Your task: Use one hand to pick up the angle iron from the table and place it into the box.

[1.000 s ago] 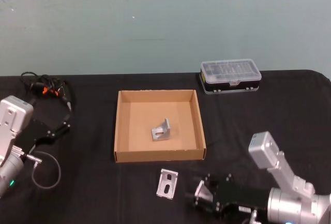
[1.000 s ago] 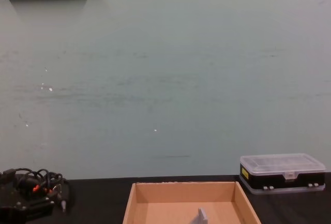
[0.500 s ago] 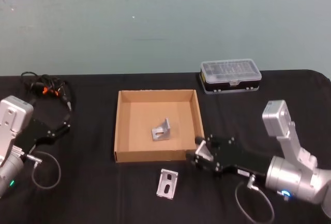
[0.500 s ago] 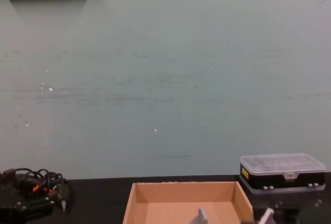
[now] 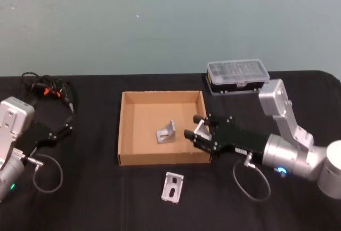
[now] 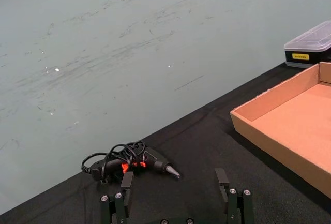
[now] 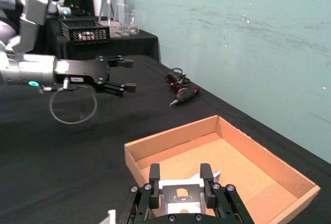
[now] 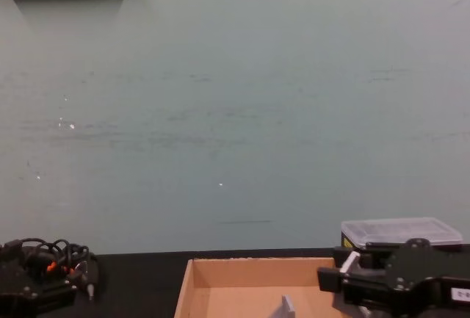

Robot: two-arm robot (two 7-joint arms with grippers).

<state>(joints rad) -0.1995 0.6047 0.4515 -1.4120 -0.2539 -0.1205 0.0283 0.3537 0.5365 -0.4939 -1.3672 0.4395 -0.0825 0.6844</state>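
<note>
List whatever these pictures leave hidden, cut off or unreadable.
Chest view: tan cardboard box, front part cut off by the bottom edge.
Chest view: black plastic case with clear lid, lower part hidden behind the right gripper.
Left wrist view: yellow label on that case, too small to read.
Right wrist view: held grey metal angle iron, partly hidden by the right gripper's fingers.

right arm (image 5: 290, 153) is reaching in from the worktop's (image 5: 106, 199) right edge toward centre, right tool (image 5: 193, 126) clamping an angle iron (image 7: 180, 191). left arm (image 5: 11, 129) is sitting at the left edge, left tool (image 6: 174, 182) fingers spread.
</note>
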